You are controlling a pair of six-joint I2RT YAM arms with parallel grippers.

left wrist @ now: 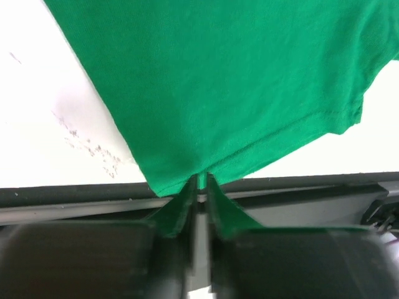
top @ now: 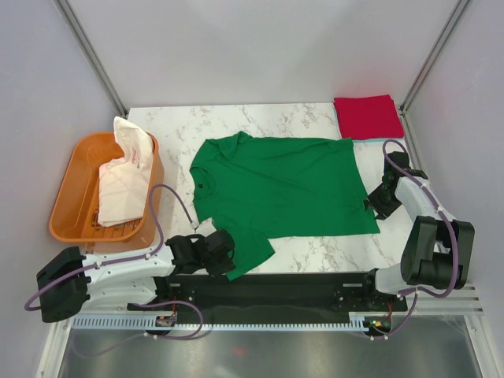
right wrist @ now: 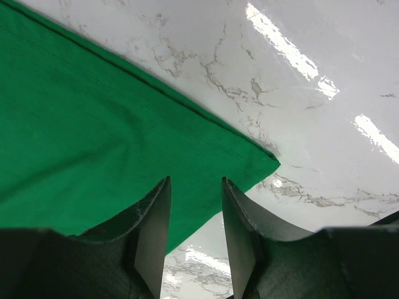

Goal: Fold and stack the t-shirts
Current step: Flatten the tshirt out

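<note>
1. Pretty sure we're at the grab-for-the-first-fold step. The bright green cloth t-shirt (top: 283, 185) lies spread flat on the white marble table (top: 315, 118).
2. The left hand (left wrist: 199, 180) is pinched shut on the near sleeve's hem.
3. The right hand (right wrist: 195, 184) sits partly open over the bottom hem's near corner, holding nothing. My guess is it needs to close there next.
4. The long axis runs hand to hand, collar just beyond the left hand, hem at the right one.

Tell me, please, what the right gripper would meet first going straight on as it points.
Most likely the green t-shirt, near its hem corner, straight ahead of the right gripper; depth is unclear.
</note>
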